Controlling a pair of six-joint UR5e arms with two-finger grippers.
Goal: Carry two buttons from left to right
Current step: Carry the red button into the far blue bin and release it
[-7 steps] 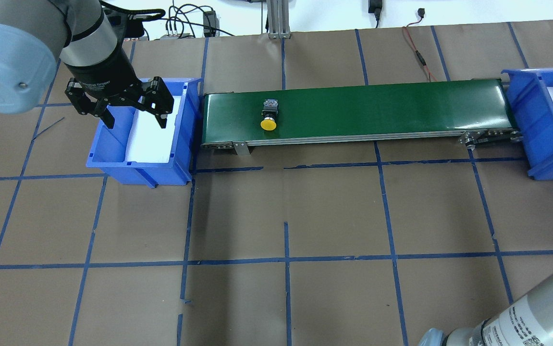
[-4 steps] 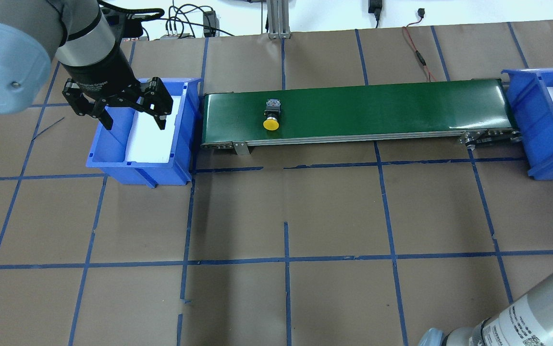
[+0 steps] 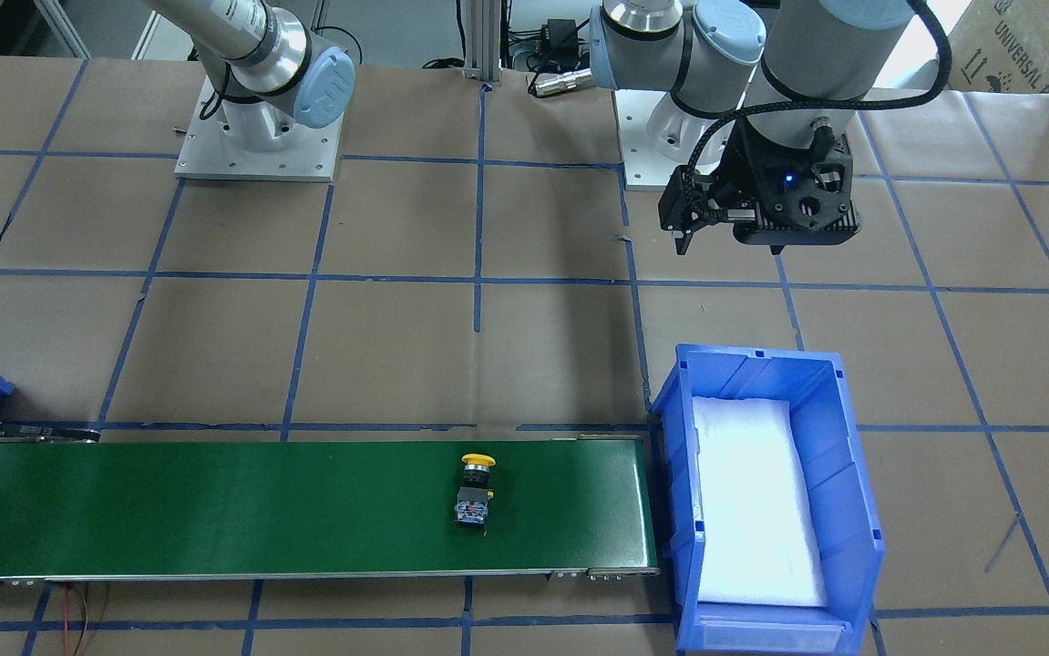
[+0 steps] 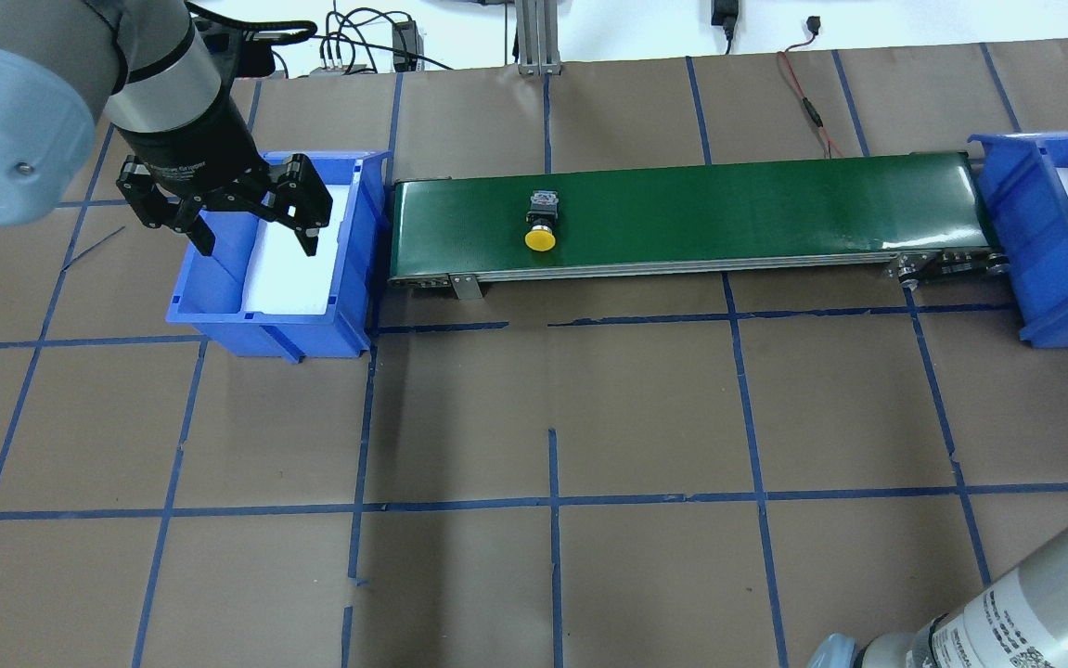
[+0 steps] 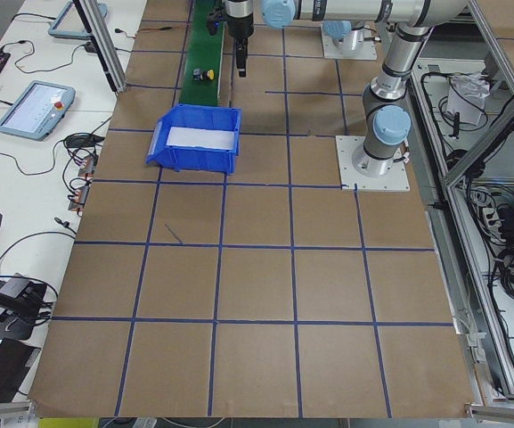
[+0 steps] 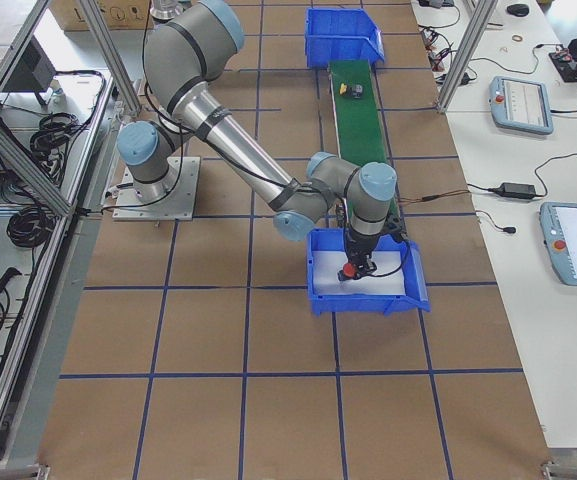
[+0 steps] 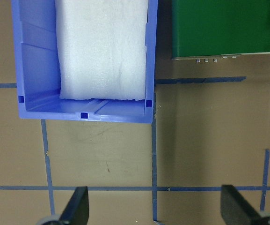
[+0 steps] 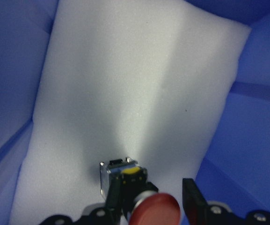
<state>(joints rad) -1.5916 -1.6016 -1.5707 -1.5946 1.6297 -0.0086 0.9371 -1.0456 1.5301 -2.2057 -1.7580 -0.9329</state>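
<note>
The yellow-capped button (image 4: 541,227) lies on its side on the green conveyor belt (image 4: 756,209), near the belt's left end; it also shows in the front-facing view (image 3: 474,487). My left gripper (image 4: 255,243) hangs open and empty over the table beside the left blue bin (image 4: 264,329), whose white foam is bare. My right gripper (image 8: 151,187) is down inside the right blue bin (image 4: 1016,223), shut on the red-capped button (image 8: 154,208). It holds the button by the cap, contact block down, just over the white foam. The exterior right view shows this gripper (image 6: 351,262) with the red cap (image 6: 348,272).
The belt runs between the two bins. Blue tape lines cross the brown table. Cables (image 4: 803,93) lie behind the conveyor, and an aluminium post (image 4: 534,37) stands at the back. In the left wrist view the left bin (image 7: 83,112) and the belt end (image 7: 228,28) lie ahead.
The yellow button has ridden a little to the right on the belt. The right gripper has come down into the right bin with the red button. The left gripper drifted slightly.
</note>
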